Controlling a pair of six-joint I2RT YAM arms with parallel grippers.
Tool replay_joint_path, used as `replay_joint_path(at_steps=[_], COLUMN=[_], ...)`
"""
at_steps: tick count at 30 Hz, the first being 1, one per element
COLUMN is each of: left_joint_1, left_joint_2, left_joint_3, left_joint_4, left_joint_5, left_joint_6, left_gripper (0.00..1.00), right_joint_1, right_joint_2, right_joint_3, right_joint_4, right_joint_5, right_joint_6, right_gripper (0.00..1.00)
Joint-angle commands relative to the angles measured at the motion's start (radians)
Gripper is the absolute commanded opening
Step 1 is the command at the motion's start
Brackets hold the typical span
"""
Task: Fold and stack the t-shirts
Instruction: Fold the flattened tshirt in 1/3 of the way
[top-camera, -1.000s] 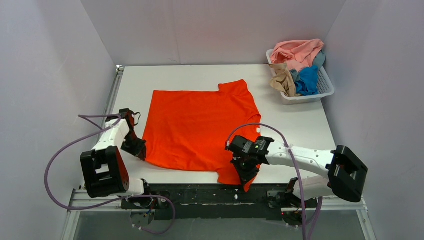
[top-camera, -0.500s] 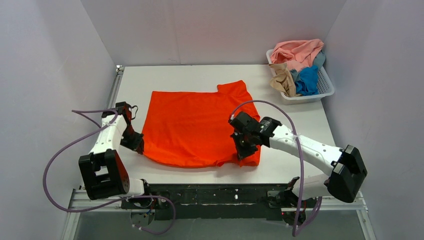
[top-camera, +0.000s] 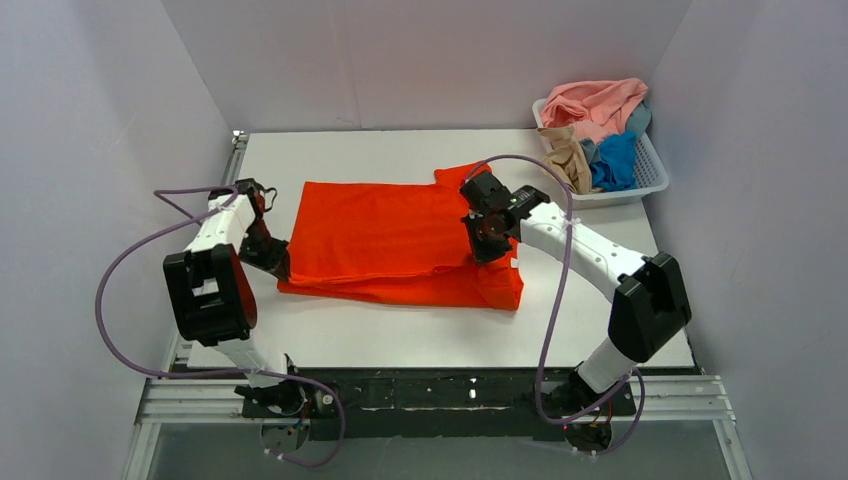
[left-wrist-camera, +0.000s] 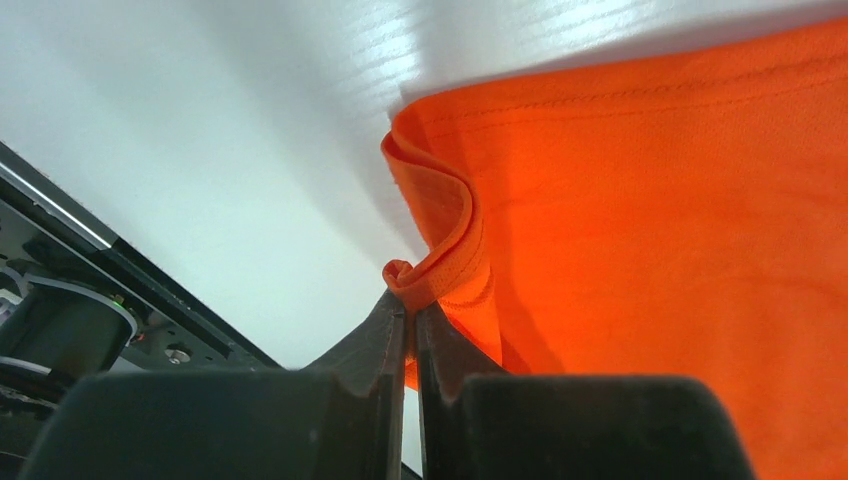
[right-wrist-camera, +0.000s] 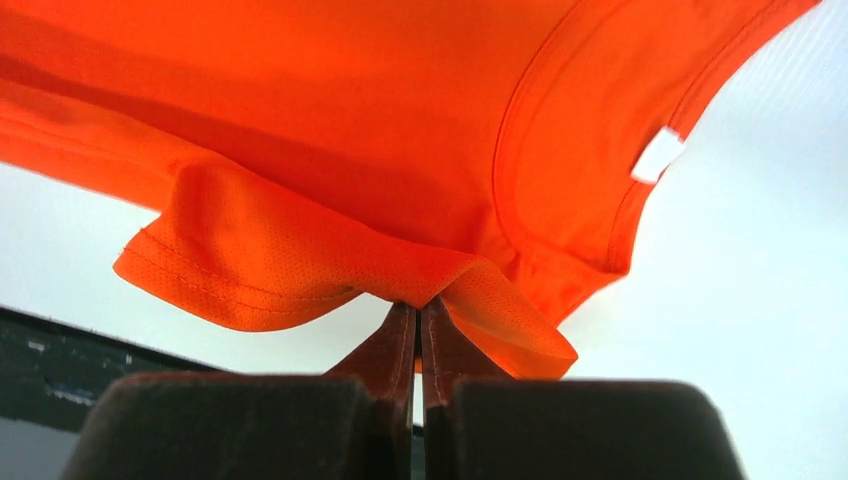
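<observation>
The bright orange-red t-shirt (top-camera: 390, 245) lies on the white table (top-camera: 400, 330), its near strip carried back over the middle. My left gripper (top-camera: 272, 262) is shut on the shirt's left edge, shown bunched between the jaws in the left wrist view (left-wrist-camera: 410, 295). My right gripper (top-camera: 487, 245) is shut on the shirt's right side near the collar, and the cloth (right-wrist-camera: 330, 150) drapes over its jaws (right-wrist-camera: 417, 305). Salmon pink (top-camera: 595, 103), tan-beige (top-camera: 566, 158) and blue (top-camera: 614, 160) t-shirts lie crumpled in the basket.
The white slatted basket (top-camera: 655, 170) stands at the table's far right corner. Purple cables (top-camera: 120, 280) loop from both arms. Grey walls close in the left, back and right. A black rail (top-camera: 420, 395) runs along the near edge.
Both grippers have moved away from the near edge toward the back, carrying the shirt's near edge over itself. The shirt now shows as a narrower folded band.
</observation>
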Motion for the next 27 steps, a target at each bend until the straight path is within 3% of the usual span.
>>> replay_joint_path(at_steps=[1,11,14,15,16,17,20,22,25,27], left_joint_1=[0.000,-0.006,-0.008,-0.008,-0.008,-0.008,-0.009,-0.008,-0.018,-0.036], left_joint_2=[0.083,0.232,0.259,0.262,0.263,0.257,0.206,0.147,0.074,0.036], left_joint_3=[0.059,0.171,0.203,0.214,0.225,0.236,0.260,0.264,0.259,0.243], left_joint_4=[-0.124,-0.123,-0.115,-0.113,-0.113,-0.114,-0.114,-0.110,-0.107,-0.102], left_joint_5=[-0.013,0.001,0.018,0.017,0.010,0.002,-0.013,-0.003,0.016,0.039], left_joint_6=[-0.010,0.010,0.027,0.034,0.039,0.044,0.054,0.064,0.107,0.142], left_gripper=[0.00,0.02,0.22,0.36,0.54,0.68,0.97,0.98,0.98,0.98], right_joint_1=[-0.040,-0.106,-0.120,-0.126,-0.134,-0.141,-0.152,-0.153,-0.151,-0.151], right_joint_2=[0.084,0.239,0.293,0.312,0.330,0.354,0.400,0.396,0.327,0.250], right_joint_3=[0.102,0.207,0.249,0.265,0.290,0.318,0.408,0.428,0.370,0.280], right_joint_4=[0.026,0.057,0.072,0.073,0.066,0.049,-0.012,-0.028,-0.004,0.053], right_joint_5=[0.034,0.040,0.071,0.091,0.109,0.131,0.200,0.258,0.323,0.269], right_joint_6=[-0.062,-0.137,-0.155,-0.158,-0.154,-0.146,-0.108,-0.074,-0.019,-0.010], right_gripper=[0.01,0.01,0.02,0.04,0.11,0.25,0.50,0.74,0.81,0.83])
